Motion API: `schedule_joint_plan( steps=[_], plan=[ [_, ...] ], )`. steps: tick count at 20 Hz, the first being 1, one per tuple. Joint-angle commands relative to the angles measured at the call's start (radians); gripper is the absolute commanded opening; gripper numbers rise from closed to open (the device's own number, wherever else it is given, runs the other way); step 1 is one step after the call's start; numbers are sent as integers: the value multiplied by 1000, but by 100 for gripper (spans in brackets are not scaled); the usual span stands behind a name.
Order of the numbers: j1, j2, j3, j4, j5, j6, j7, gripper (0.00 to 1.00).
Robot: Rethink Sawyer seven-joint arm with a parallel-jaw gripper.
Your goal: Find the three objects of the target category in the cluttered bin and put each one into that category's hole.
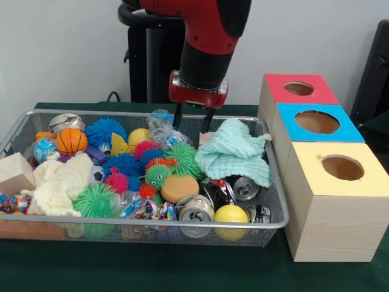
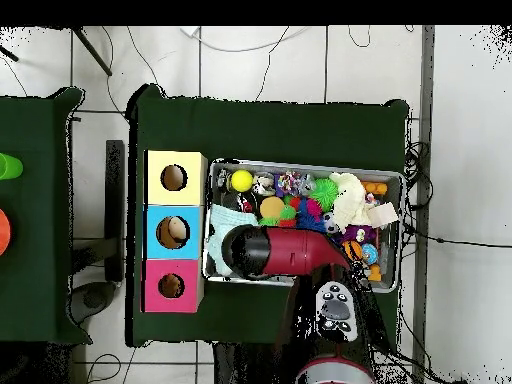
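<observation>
Brimming wire bin [image 1: 275, 224] (balls, cans, cloth [image 1: 236, 153]), gripper [image 1: 192, 121] spread, empty above it

My arm [image 1: 209, 36] is red and black. Below it, the silver mesh bin [image 1: 276, 207] holds a mint green cloth [image 1: 234, 152], a cream cloth [image 1: 58, 182], an orange ball with black lines [image 1: 72, 140], blue [image 1: 104, 131] and green [image 1: 94, 201] spiky balls and a plain yellow ball [image 1: 231, 214]. The pale wooden boxes have red [image 1: 298, 89], blue [image 1: 316, 122] and yellow [image 1: 341, 167] tops. The tablecloth [image 1: 182, 267] is dark green.
</observation>
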Motion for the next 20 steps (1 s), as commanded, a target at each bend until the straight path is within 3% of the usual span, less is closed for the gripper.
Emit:
schedule_joint_plan(
  steps=[1, 7, 11, 20],
  plan=[
    [-55, 102, 167, -121, -90, -34, -118, 100],
    [-106, 173, 200, -156, -163, -137, -106, 100],
    [-180, 213, 256, -164, -219, -205, -136, 100],
    [-431, 276, 457, -216, -334, -126, -348, 100]
  ],
)
